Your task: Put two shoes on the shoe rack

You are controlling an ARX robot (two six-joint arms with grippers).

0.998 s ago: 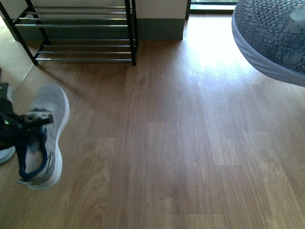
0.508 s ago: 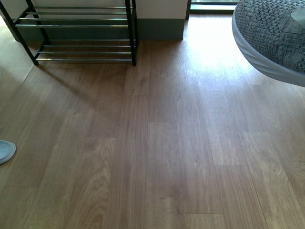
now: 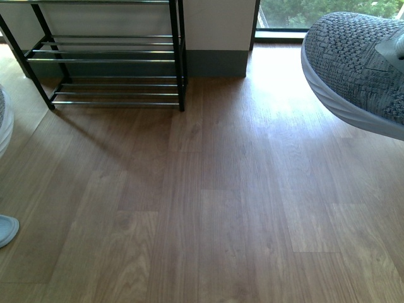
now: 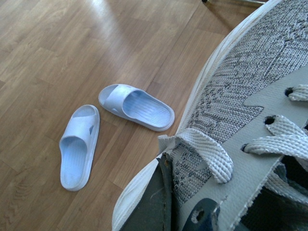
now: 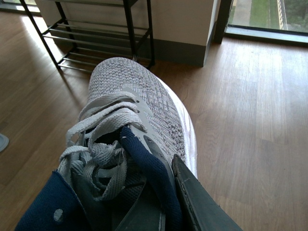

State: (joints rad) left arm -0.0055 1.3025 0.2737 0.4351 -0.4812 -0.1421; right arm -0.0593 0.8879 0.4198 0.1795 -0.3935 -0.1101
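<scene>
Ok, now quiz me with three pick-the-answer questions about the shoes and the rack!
1. Where are the blue sandals? A on a chair B on the floor C in a box
2. What colour is the rack frame? A black B white C red
3. The right hand is: A open B holding a sandal C shut on a sneaker
Answers: B, both lie on the wood; A, its posts are black; C, the sneaker sits clamped in it.
</scene>
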